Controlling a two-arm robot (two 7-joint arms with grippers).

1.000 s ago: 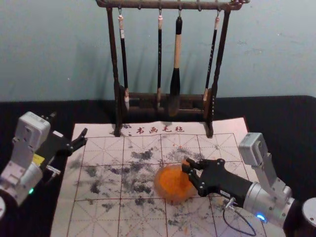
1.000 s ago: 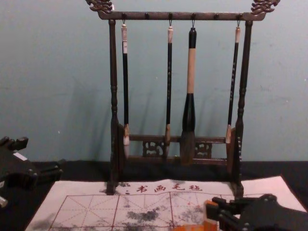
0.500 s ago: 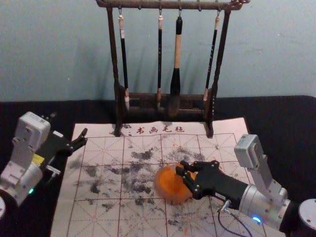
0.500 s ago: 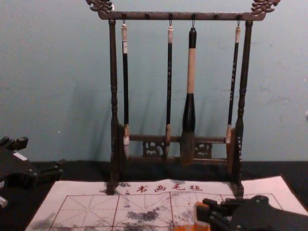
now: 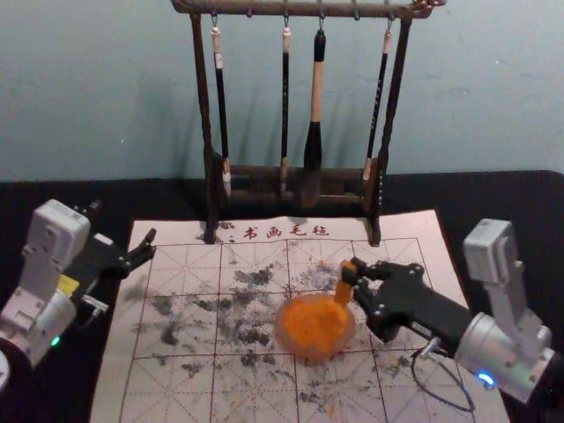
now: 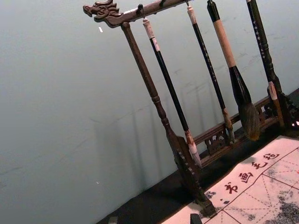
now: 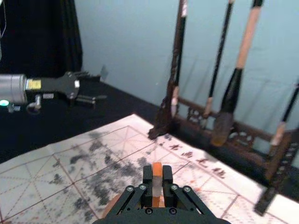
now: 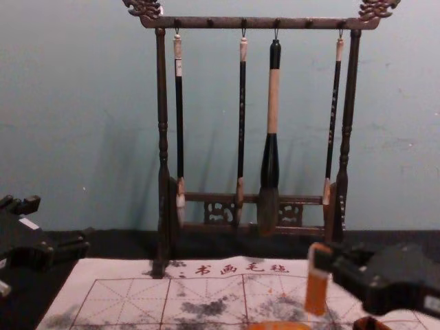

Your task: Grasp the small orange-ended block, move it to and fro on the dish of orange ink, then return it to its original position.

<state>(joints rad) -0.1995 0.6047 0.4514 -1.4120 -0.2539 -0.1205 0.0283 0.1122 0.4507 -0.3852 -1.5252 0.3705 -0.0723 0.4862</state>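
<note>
Slim, orange at both ends with a pale band between, the block (image 5: pixel 343 291) is held near upright, slightly tilted, right of the head view's centre, by the upper right rim of the round dish (image 5: pixel 310 356). Orange ink (image 5: pixel 315 324) covers the dish's inside, lower centre.

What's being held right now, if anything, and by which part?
The small orange-ended block, in the right claw: pinched near its upper end, around the pale section, with the orange lower part hanging free.
</note>
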